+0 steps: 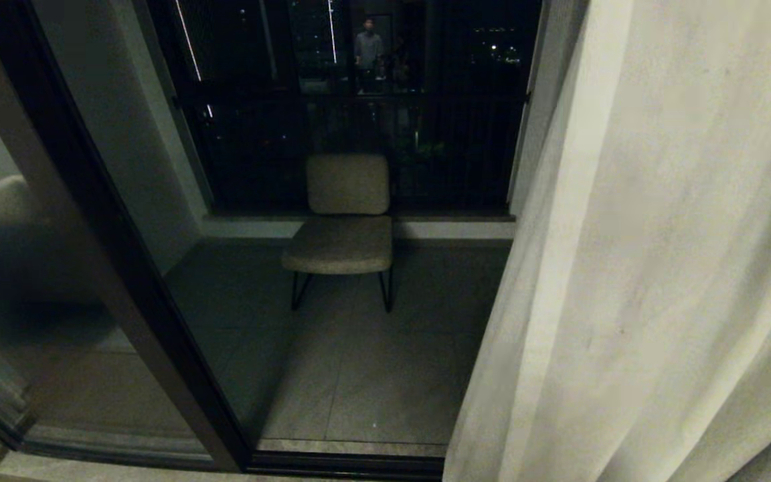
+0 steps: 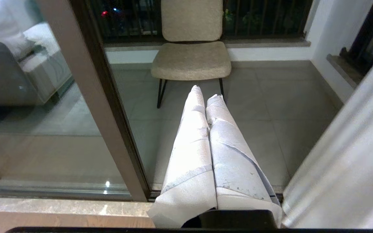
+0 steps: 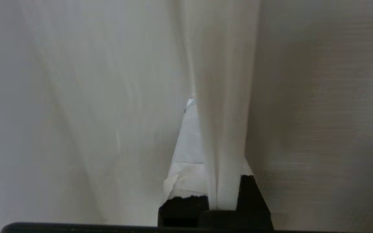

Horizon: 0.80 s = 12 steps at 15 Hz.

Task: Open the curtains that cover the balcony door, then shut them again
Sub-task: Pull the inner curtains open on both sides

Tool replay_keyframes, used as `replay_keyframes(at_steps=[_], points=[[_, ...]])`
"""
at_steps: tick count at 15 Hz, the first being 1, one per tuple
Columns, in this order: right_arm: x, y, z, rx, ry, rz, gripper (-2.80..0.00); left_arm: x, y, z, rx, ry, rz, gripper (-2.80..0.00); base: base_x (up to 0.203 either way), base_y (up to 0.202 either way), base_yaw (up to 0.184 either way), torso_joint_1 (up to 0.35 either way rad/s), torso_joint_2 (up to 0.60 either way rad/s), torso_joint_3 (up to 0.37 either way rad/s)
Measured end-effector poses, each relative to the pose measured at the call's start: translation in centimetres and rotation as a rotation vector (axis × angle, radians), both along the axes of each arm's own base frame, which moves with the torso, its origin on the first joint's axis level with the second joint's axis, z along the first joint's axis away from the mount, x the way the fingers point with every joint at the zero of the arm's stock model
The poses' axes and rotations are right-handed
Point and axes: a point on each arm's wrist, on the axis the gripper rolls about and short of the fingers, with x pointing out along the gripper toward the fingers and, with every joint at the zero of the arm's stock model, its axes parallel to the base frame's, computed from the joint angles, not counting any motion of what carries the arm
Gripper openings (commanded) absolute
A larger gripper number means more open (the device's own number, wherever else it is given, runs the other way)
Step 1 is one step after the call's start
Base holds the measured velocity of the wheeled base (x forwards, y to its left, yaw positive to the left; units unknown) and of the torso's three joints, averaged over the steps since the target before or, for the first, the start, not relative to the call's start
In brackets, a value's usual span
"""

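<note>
One cream curtain [image 1: 660, 268] hangs at the right of the head view, drawn aside. It leaves the balcony door's [image 1: 111, 254] dark frame and glass uncovered. In the right wrist view my right gripper [image 3: 206, 110] is shut on a vertical fold [image 3: 222, 129] of this curtain, with fabric [image 3: 76, 113] all around it. One tape-wrapped finger [image 3: 188, 142] shows beside the fold; the other is mostly hidden behind it. My left gripper [image 2: 206, 94] is shut and empty, its taped fingers pressed together, pointing into the open doorway beside the frame [image 2: 108, 113]. The curtain's edge [image 2: 351, 161] hangs to its side.
Beyond the open doorway a beige chair [image 1: 345, 227] stands on the tiled balcony floor before a black railing [image 1: 359, 154]. A person's reflection [image 1: 367, 53] shows in the dark glass. A stone threshold [image 2: 60, 207] runs along the door's foot.
</note>
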Motion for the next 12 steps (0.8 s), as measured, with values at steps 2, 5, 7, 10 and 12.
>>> replay_keyframes(at_steps=[2, 5, 7, 10, 12], points=[[0.0, -0.4, -0.1, 0.001, 0.005, -0.016, -2.8, 0.0, 0.0, 0.0, 0.001, 0.0, -0.001, -2.8, 0.0, 0.0, 0.0, 0.0, 0.0, 0.0], [0.1, -1.7, -0.2, 0.029, 0.002, -0.062, -2.8, 0.0, 0.0, 0.0, 0.001, -0.002, 0.0, -2.8, 0.0, 0.0, 0.0, 0.0, 0.0, 0.0], [0.2, -3.1, 0.0, 0.033, -0.004, -0.106, -2.8, 0.0, 0.0, 0.0, 0.001, -0.001, 0.0, -2.8, 0.0, 0.0, 0.0, 0.0, 0.0, 0.0], [0.3, -5.9, 0.5, 0.056, -0.024, -0.194, -2.8, 0.0, 0.0, 0.0, 0.002, -0.001, 0.0, -2.8, 0.0, 0.0, 0.0, 0.0, 0.0, 0.0], [0.0, -7.9, 0.7, 0.059, -0.032, -0.246, -2.8, 0.0, 0.0, 0.0, 0.002, 0.0, 0.0, -2.8, 0.0, 0.0, 0.0, 0.0, 0.0, 0.0]])
